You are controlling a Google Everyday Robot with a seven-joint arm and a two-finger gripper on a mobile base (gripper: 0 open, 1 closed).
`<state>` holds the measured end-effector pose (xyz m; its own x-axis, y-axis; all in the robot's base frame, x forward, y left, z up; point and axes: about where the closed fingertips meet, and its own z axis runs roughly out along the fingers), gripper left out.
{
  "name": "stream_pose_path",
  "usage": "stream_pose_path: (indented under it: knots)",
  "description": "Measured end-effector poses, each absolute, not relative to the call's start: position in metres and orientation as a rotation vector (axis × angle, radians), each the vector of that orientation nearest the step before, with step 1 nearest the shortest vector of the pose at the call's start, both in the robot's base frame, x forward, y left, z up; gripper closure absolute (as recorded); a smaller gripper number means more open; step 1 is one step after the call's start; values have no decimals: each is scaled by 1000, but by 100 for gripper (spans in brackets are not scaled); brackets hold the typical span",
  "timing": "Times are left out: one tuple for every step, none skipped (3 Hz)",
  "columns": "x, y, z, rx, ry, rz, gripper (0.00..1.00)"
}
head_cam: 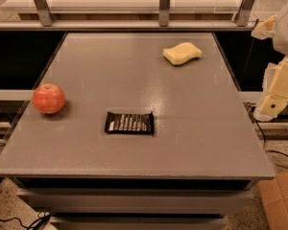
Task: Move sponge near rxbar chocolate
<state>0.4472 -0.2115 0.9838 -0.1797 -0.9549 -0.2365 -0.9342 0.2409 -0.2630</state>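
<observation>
A pale yellow foam sponge with wavy sides (182, 53) lies flat in the upper right part of a grey rectangular tabletop (134, 75), close to the table's far edge and nearer its right side than its left. A flat black wrapped bar with rows of white lettering, the rxbar chocolate (129, 122), lies flat near the centre of the frame, on the nearer half of the table, its long side running left to right. The sponge and the bar are well apart, with bare grey surface between them; the sponge sits up and to the right of the bar.

A round red-orange apple (49, 98) rests at the left side of the table, near its left edge, to the left of the bar and a little above it in the frame, and apart from it.

The robot's cream-coloured gripper (271, 104) hangs at the right edge of the frame, outside the table's right edge and off the surface, pointing down and slightly left. It touches nothing on the table and holds nothing that can be seen; whether it is apart or together cannot be told. It is below and to the right of the sponge, well away from it.

A brown cardboard box (281, 202) shows in the lower right corner, on the floor beside the table. Grey metal posts (164, 4) stand along the top of the frame, behind the table.
</observation>
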Motion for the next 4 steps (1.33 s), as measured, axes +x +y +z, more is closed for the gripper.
stream_pose_path:
  knots:
    - [467, -194, 990, -1827, 2051, -59, 0]
    - [488, -168, 993, -1942, 1898, -58, 0]
    - [517, -140, 987, -2038, 1778, -72, 0]
    - [555, -114, 971, -2106, 1706, -100, 0]
